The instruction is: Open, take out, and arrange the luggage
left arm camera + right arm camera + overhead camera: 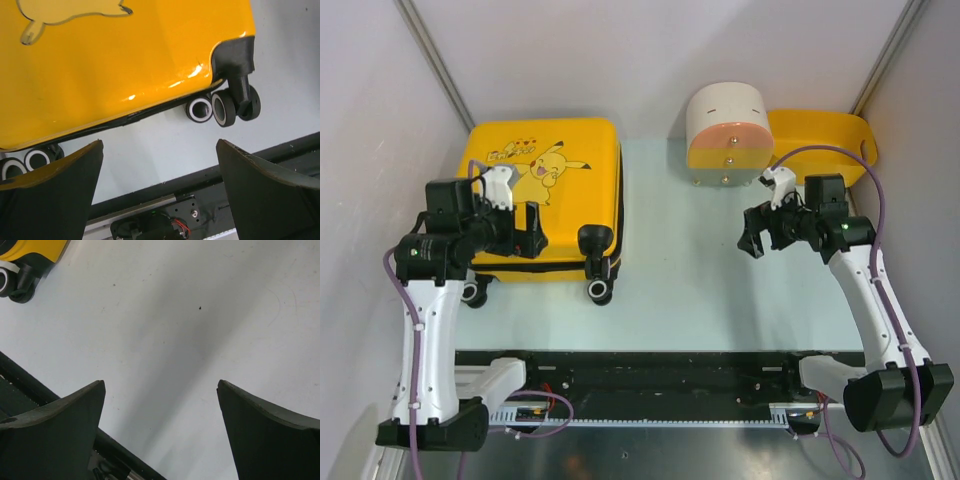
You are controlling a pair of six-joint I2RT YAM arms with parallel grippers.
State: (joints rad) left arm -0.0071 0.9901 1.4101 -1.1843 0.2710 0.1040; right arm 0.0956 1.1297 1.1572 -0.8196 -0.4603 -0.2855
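The luggage (545, 190), a yellow hard-shell suitcase with a Pikachu print, lies flat and closed at the table's back left, its black wheels (599, 290) toward me. In the left wrist view its yellow shell (120, 65) and wheels (225, 107) fill the top. My left gripper (532, 243) hovers over the suitcase's near edge, open and empty, its fingers (55, 195) wide apart. My right gripper (752, 240) is open and empty above bare table at the right; its fingers (270, 435) frame only tabletop, with a suitcase wheel (22, 285) at the top left corner.
A cream-and-pink round drum-shaped box (728, 137) stands at the back right, against a yellow plastic basket (825, 140). Grey walls close the left and right sides. A black rail (660, 385) runs along the near edge between the arm bases.
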